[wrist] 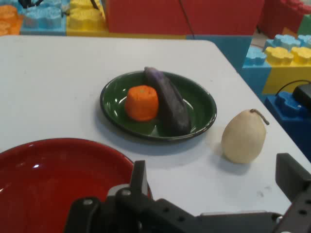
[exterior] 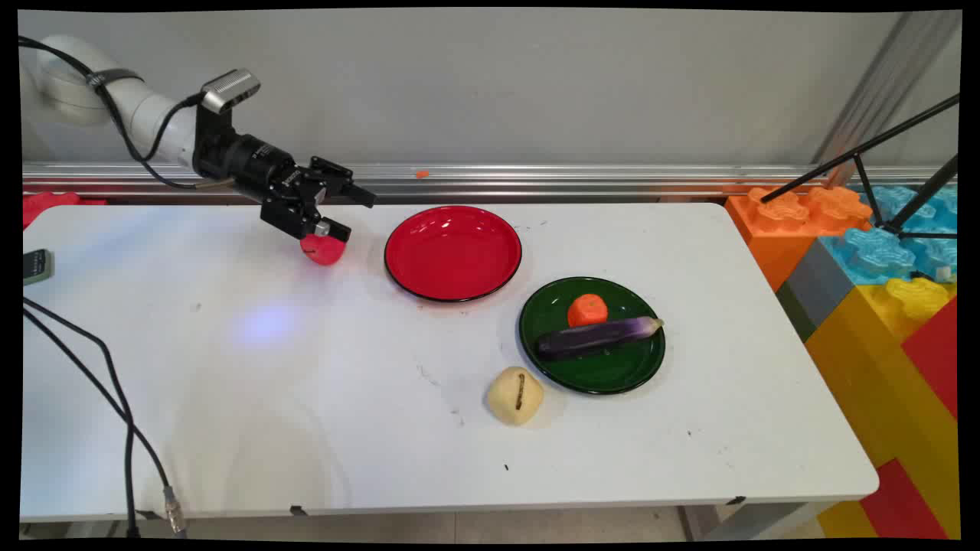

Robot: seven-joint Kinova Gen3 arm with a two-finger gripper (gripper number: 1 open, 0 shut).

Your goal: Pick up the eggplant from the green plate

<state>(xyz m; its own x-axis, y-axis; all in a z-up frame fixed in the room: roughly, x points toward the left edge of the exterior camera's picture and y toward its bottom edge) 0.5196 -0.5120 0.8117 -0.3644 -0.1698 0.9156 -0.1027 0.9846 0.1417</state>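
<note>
Red and rounded, a small toy-like piece (exterior: 325, 250) sits below the hand's (exterior: 343, 216) lower finger, well clear of it; its exact kind cannot be told, and the hand view does not show it. The hand hangs well above the white surface (exterior: 230, 398), tilted, with its two black fingers spread apart, one reaching out above and the other lower, clear of the red piece. Nothing is clamped between them.

Just beyond the hand lies an empty red plate (exterior: 453, 252) with a dark rim; in the hand view it fills the lower left corner, directly ahead of the fingers. Farther out from the hand stands a dark green plate (exterior: 635, 366), close to the red one but apart from it. On it rest an orange carrot-like stub (exterior: 587, 310), standing upright, and a purple eggplant (exterior: 597, 337) lying on its side just beside the stub, its pale stem end pointing away from the hand. Off the green plate, just beside its rim on the side toward the camera in the main view, a pale yellow pear (exterior: 515, 395) lies on the bare surface; the hand view shows its thin brown stem.

Past the far end of the surface from the hand stand big toy building blocks (exterior: 880, 260) in orange, blue, yellow and red.
</note>
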